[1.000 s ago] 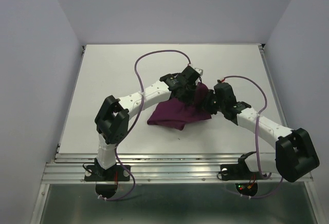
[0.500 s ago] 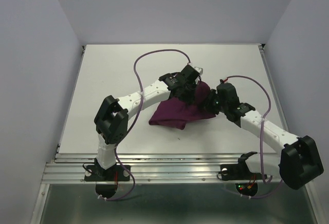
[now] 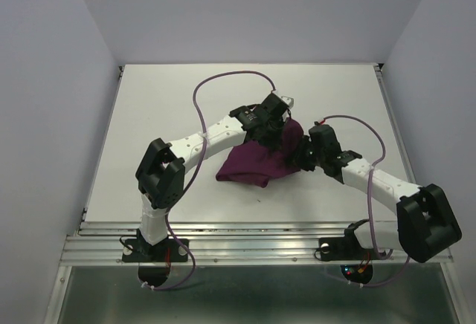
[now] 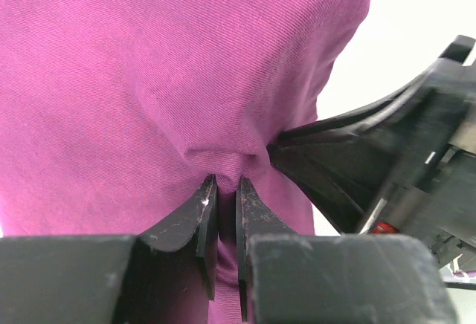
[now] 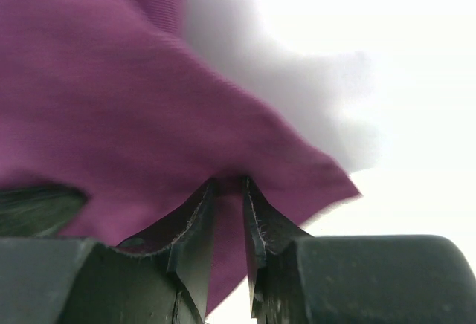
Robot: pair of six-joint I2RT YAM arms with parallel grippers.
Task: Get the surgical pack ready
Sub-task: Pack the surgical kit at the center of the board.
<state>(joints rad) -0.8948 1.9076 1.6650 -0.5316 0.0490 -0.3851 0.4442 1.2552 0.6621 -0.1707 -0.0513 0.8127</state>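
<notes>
Right arm's elbow joint (image 3: 425, 224) has drawn back in toward the cloth (image 3: 253, 162) over the last half second. The cloth and the left arm (image 3: 195, 144) lie as they did.

Left of the cloth, the left arm reaches from its base along the cloth's far side. Its purple cable (image 3: 223, 80) loops over the white table (image 3: 163, 101) beyond the cloth. The left gripper (image 4: 223, 183) sits at the cloth's far right corner. Its fingers are drawn narrow, with a small fold of the purple fabric pinched between the tips and wrinkles spreading out from that point.

The cloth is bunched and dark purple. Its near left part rests on the table, and its far right part is gathered up where the two grippers meet.

Just right of that pinch, the right gripper (image 5: 229, 183) also has its fingers set narrow, clamped on a fold at the cloth's edge, with fabric draping away on both sides. In the left wrist view one of its black fingers touches the cloth right beside the left fingertips. The right arm stretches away from the cloth's right side to its elbow.
</notes>
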